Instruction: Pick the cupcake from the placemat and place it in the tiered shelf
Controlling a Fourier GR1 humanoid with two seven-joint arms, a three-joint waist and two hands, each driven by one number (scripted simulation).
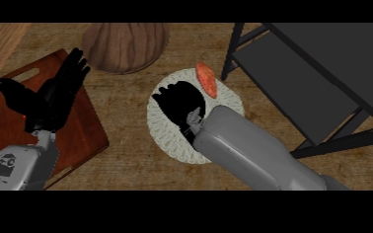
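Reddish-brown wood first, at far left: a cutting board (87, 138) lying on the worktop (138, 170). Left hand (62, 91) rests above it, fingers straight and apart, pointing up the view, holding nothing. Next along, a round wooden bowl (125, 46), well apart from the hand's work.

Centre: pale woven placemat (171, 145), round. Right hand (178, 103) is down over its upper half, seen from the back, fingers bent downward. Whether they are clamped on anything cannot be told; the hand hides what lies under it. Cupcake not plainly visible. A red-orange sliver (207, 79) shows just beside the fingertips at the placemat's upper right edge; a separate item, not the cupcake or part of it.

Right: dark tiered shelf (306, 74), black frame, grey flat tier, standing just beside the placemat.

Judgement: step in hand is the pick, at or near the moment of grasp. Nothing sits on the visible tier. Next move calls for a confirmed hold, a lift off the placemat, then a short carry rightward, high enough to pass the shelf's near frame bar before setting down on a tier.
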